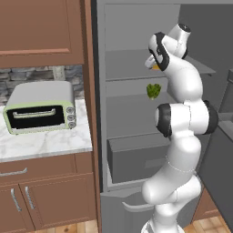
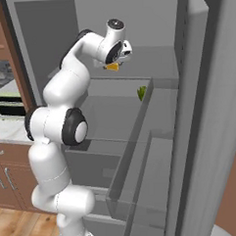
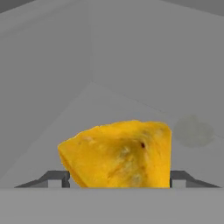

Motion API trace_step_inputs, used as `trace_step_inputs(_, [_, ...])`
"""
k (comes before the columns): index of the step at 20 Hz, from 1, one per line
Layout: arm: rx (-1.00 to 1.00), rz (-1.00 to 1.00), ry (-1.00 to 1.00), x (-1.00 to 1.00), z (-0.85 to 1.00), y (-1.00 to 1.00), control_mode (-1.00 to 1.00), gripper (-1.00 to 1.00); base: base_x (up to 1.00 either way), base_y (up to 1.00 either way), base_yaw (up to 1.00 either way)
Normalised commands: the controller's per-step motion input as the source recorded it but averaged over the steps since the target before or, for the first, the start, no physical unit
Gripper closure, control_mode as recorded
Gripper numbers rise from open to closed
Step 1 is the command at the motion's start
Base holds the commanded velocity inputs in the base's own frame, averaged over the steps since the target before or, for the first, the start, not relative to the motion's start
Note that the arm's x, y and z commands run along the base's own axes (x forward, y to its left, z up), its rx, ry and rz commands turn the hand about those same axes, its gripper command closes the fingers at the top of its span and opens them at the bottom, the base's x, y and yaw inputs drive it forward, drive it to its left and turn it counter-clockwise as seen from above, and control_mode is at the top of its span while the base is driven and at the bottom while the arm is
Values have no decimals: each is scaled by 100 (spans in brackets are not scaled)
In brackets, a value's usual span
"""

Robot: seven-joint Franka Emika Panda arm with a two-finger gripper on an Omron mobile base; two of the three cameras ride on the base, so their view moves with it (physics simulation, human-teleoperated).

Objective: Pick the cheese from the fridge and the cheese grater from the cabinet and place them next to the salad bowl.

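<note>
Two dark fingertips point(image 3: 54, 178) flank the cheese point(image 3: 119, 154) in the hand view, one at its 9 o'clock side and one at its 3 o'clock side, so the wedge sits between the gripper point(image 3: 118, 179) jaws. Whether the tips already press on the wedge or stand just off it cannot be told. The cheese is a yellow-orange wedge resting on a grey shelf inside the fridge point(image 1: 136, 45), with the back corner of the fridge behind it at 12 o'clock.

In the right base view the white arm reaches up into the open fridge point(image 2: 149, 30), and the cheese point(image 2: 112, 67) shows as a small orange patch just under the gripper point(image 2: 118, 61) at the upper shelf. A green leafy item point(image 2: 141, 92) lies on the shelf below, at about 4 o'clock from the cheese. In the left base view a toaster oven point(image 1: 41, 107) stands on the marble counter point(image 1: 45, 141), at 9 o'clock from the fridge.
</note>
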Motion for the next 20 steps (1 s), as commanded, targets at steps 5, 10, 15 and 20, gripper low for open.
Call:
trace_step_inputs(5, [0, 1, 0, -13, -10, -3, -100, 100, 0, 0, 0])
trace_step_inputs(10, [0, 0, 0, -28, -5, -2, -100, 100, 0, 0, 0])
trace_step_inputs(15, [0, 0, 0, -45, -1, 0, -100, 100, 0, 0, 0])
trace_step_inputs(20, [0, 0, -1, -44, 3, 1, -100, 100, 0, 0, 0])
